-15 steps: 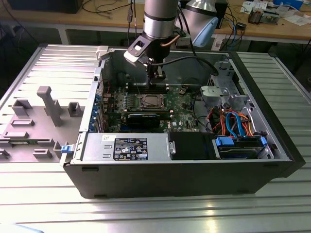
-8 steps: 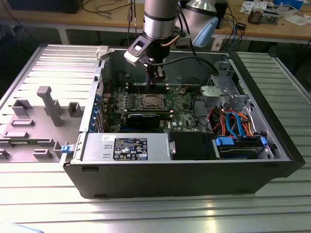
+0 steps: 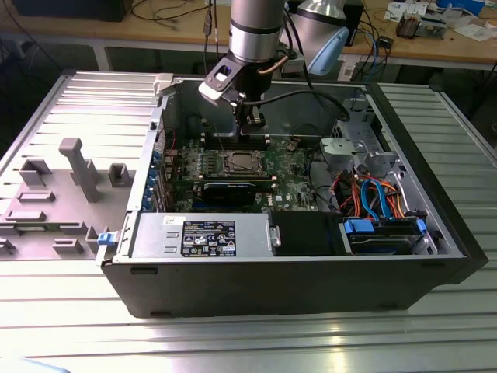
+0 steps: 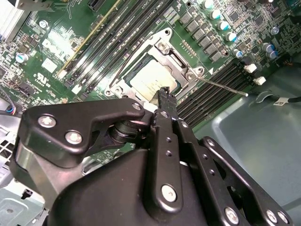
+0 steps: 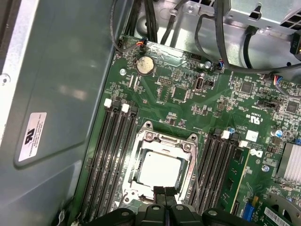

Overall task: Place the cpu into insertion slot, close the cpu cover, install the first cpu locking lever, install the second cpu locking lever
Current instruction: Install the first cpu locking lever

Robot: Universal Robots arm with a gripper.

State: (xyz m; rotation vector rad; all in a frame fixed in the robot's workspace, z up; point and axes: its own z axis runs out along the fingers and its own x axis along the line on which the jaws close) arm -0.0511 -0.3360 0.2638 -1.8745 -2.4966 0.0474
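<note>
The cpu (image 5: 159, 169) lies flat in the insertion slot (image 5: 132, 194), its pale metal top showing through the window of the cpu cover (image 5: 162, 139), which lies down over it. In the second wrist view the cpu (image 4: 151, 79) sits inside the cover frame (image 4: 175, 57). One thin wire locking lever (image 4: 221, 86) sticks out from the socket's corner over the memory slots; another (image 4: 123, 63) runs along the socket's side. My gripper (image 5: 164, 192) hovers just above the socket's edge, fingers shut with nothing between them. In the exterior view the gripper (image 3: 250, 128) hangs over the socket (image 3: 239, 163).
Long black memory slots (image 5: 108, 155) flank the socket on both sides. The open case's grey wall (image 5: 51, 94) rises close by. A power-supply box (image 3: 203, 235), a long black card (image 3: 233, 189) and bundled cables (image 3: 373, 194) fill the case. A grey fixture block (image 3: 78, 167) stands on the exterior view's left.
</note>
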